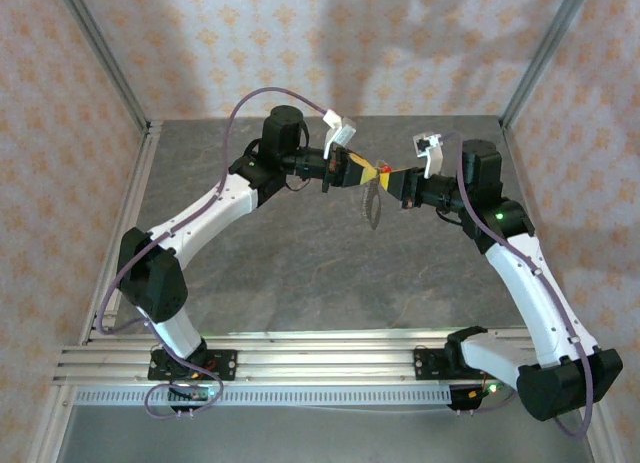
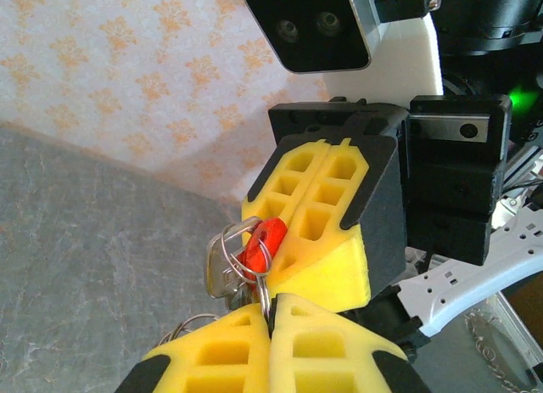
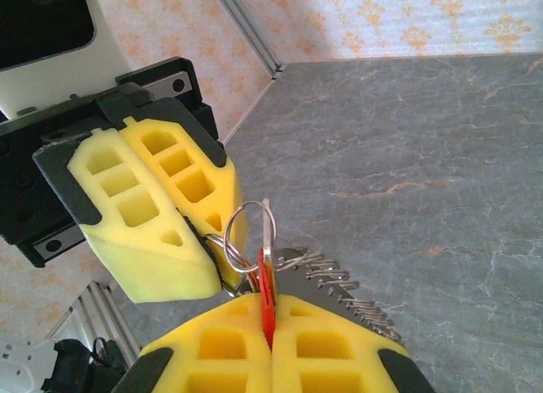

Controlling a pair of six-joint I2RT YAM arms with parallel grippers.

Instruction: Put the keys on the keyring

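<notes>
Mid-air over the grey table (image 1: 300, 273), at the upper centre of the overhead view, my two arms meet tip to tip. My right tool (image 3: 271, 315) is clamped shut on the red key (image 3: 268, 293), with the plastic head pinched edge-on between the yellow foam pads. My left tool (image 2: 270, 315) is closed as well, and it appears to bite a small wire ring (image 3: 252, 203) that stands between the two tools, touching the key's head. Below them the keyring (image 1: 372, 207) dangles as a thin pale loop. Its fringe of small pale pieces (image 3: 344, 284) trails just beside my right pads, clear of the table.

The key is tiny beside either tool, with a bright red head and only a sliver of silver metal showing. I judge it light and rigid. The flat plastic head is the sensible place to grip, since foam holds plastic better than slick metal, though it could pivot if pushed sideways. The wire ring looks thin, springy and slippery, likely to twist in a pinch, so it wants holding across its wire close to the key. The hanging loop looks limp and free to swing.
</notes>
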